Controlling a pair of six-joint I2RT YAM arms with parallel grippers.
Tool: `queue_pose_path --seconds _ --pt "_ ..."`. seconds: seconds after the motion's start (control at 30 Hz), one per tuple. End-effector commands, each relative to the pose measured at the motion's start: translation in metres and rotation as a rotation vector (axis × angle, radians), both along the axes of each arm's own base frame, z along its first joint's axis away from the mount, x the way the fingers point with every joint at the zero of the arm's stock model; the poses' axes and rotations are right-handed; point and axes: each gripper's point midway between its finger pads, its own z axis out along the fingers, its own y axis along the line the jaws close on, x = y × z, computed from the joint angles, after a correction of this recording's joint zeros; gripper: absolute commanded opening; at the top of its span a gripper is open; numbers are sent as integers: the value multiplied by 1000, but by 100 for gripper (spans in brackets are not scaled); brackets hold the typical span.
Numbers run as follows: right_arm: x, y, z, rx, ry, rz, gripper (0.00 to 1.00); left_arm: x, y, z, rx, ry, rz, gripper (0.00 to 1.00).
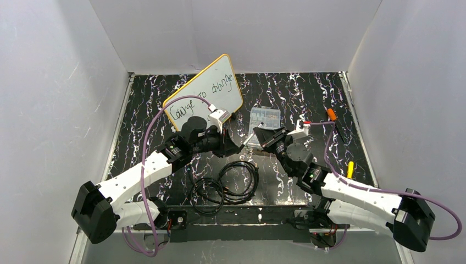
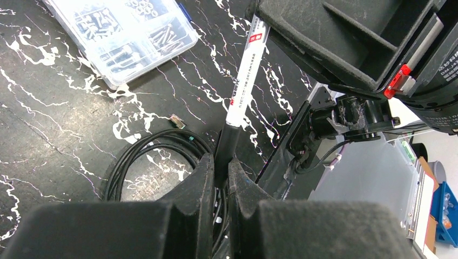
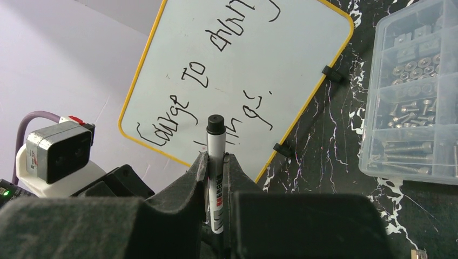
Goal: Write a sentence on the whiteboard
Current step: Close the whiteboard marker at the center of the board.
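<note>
Left end effector (image 2: 219, 162) pinches the black cap end of a white-barrelled marker pen (image 2: 243, 81), and the right end effector (image 3: 216, 162) clamps its barrel, probably to cap it. The dark handwritten sentence (image 3: 173, 116) fills the yellow-rimmed white whiteboard (image 1: 220, 82) propped far left. A clear compartmented plastic box (image 1: 264, 117) sits right of it on the worktop, with a coiled black cable (image 1: 222, 184) nearer.

White panel walls (image 1: 49, 82) rise beyond and to either side of the jaws (the light on them is soft and even). Beneath the jaws lies a black tabletop (image 1: 308, 93) veined with white. Past its edge, right of the jaws of the left gripper (image 2: 221, 162), sits a blue bin (image 2: 446, 213).
</note>
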Motion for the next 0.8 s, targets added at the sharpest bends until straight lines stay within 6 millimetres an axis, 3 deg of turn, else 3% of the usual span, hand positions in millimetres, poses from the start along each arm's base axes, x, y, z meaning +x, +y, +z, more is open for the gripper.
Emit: queue_pose_path --seconds 0.0,0.43,0.67,0.7,0.77 --pt "-74 50 -59 -128 168 376 1 52 -9 128 -302 -332 160 0" --pt "-87 58 -73 -137 203 390 1 54 -11 130 -315 -334 170 0" --pt "-72 35 -59 -170 141 273 1 39 -5 114 -292 -298 131 0" --pt "-70 32 -58 -181 135 257 1 35 -3 111 -284 -288 125 2" --pt "-67 26 -51 -189 113 235 1 28 2 98 -249 -264 116 20"
